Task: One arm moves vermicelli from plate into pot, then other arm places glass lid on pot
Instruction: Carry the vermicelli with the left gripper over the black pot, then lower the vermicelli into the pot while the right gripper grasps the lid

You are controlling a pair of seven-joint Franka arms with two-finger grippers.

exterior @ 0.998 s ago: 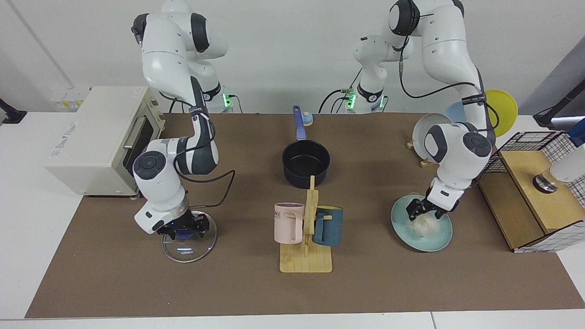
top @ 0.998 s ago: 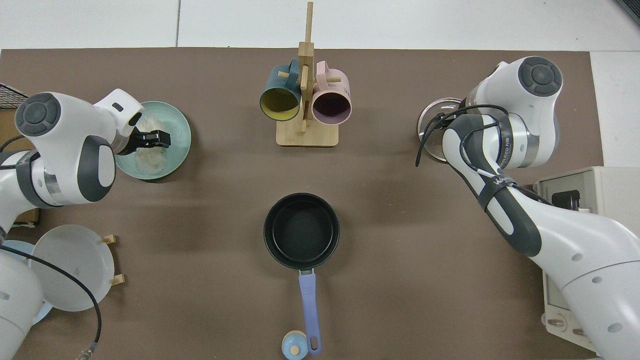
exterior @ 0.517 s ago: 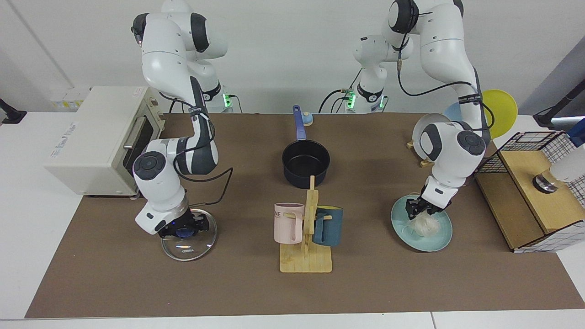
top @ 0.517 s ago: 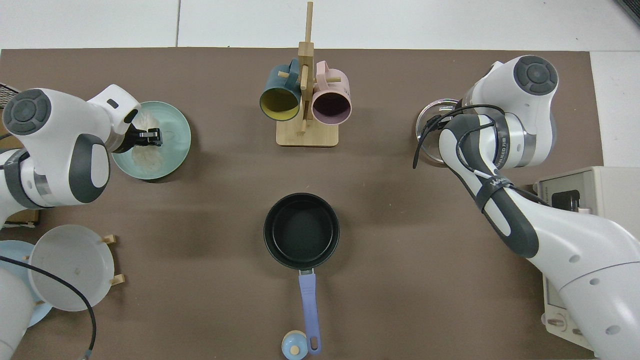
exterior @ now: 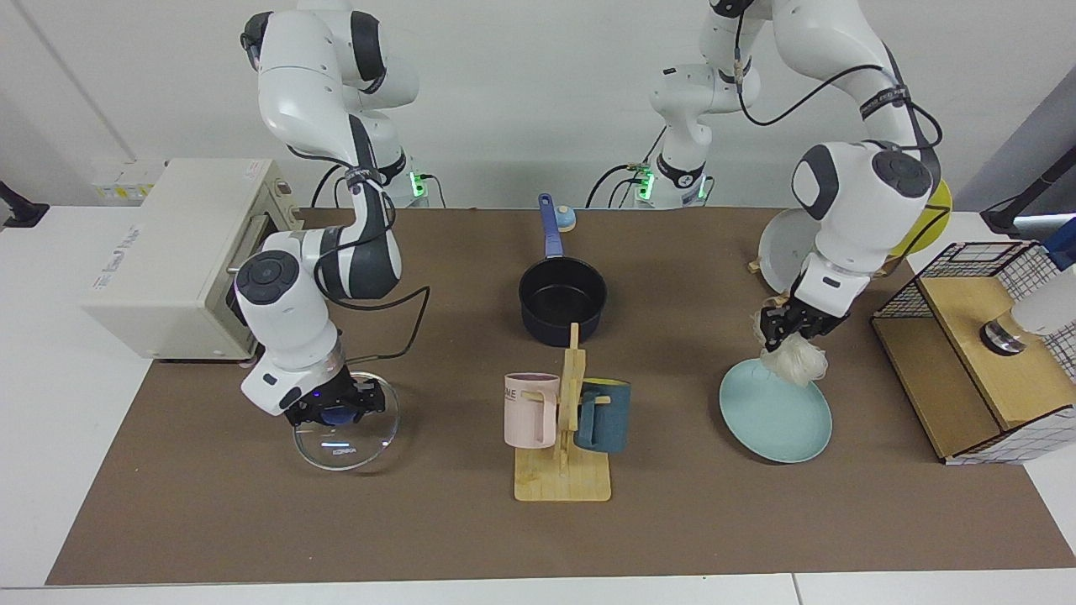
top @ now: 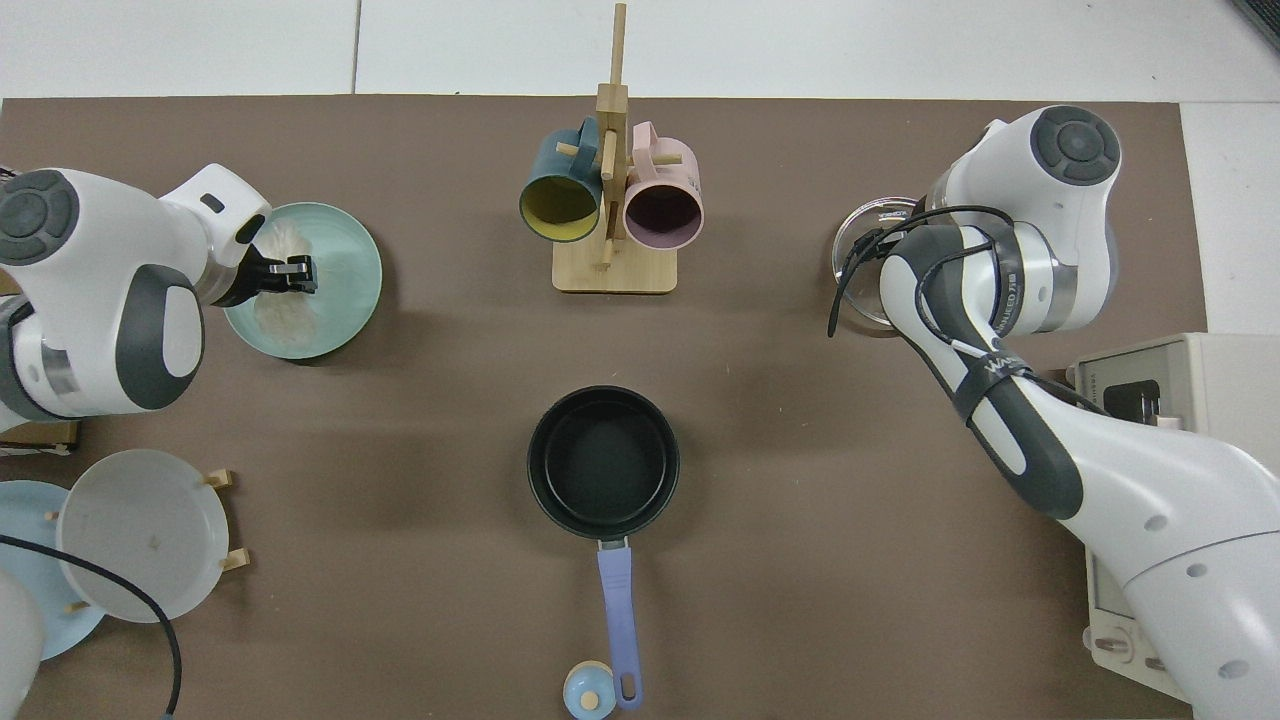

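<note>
My left gripper [exterior: 786,330] is shut on the vermicelli [exterior: 795,361], which hangs as a whitish clump above the back of the aqua plate [exterior: 773,418]. From the top the left gripper [top: 290,275] and the vermicelli [top: 285,312] sit over the plate [top: 350,268]. The dark pot [exterior: 562,298] stands empty mid-table with its blue handle pointing to the arm bases; it also shows in the top view [top: 603,462]. My right gripper [exterior: 334,409] is shut on the blue knob of the glass lid [exterior: 346,441], held just off the mat. In the top view only the lid's rim [top: 857,245] shows beside the arm.
A wooden mug stand [exterior: 563,470] with a pink mug [exterior: 530,410] and a teal mug [exterior: 605,413] stands between the arms, in front of the pot. A toaster oven [exterior: 176,252] is behind the right arm. A plate rack [exterior: 786,244] and a wire basket [exterior: 983,353] flank the left arm.
The left gripper rose from the plate with the vermicelli, leaving the plate bare. The right gripper lifted the lid slightly.
</note>
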